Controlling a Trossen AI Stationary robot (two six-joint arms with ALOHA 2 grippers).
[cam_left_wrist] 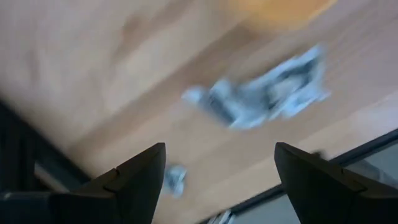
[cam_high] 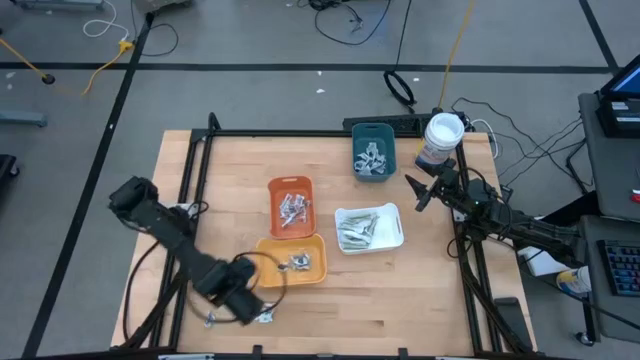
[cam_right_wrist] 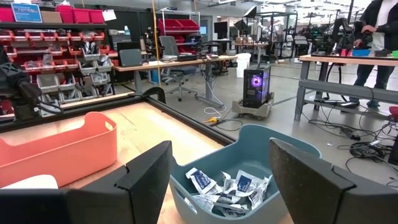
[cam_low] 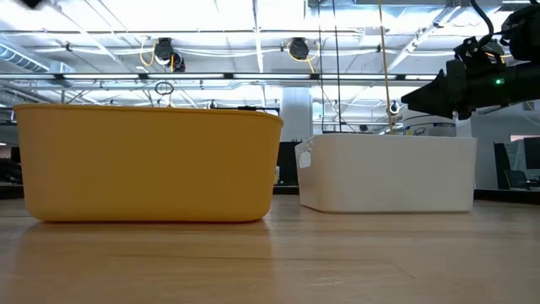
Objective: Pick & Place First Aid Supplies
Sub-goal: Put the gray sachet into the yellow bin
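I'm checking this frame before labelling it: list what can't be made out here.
- Packets under the left gripper: blurred in the left wrist view; kind and count unreadable.
- Yellow tray and white tray: the low view shows only their walls; contents hidden.
- Left gripper, high view: the arm's own body hides the fingers.
- Orange tray: right wrist view, its wall hides the inside.

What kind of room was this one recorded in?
Most likely a robotics lab or workshop: shelves of red parts bins, workbenches with a person standing by, cables across the floor, other equipment on stands.
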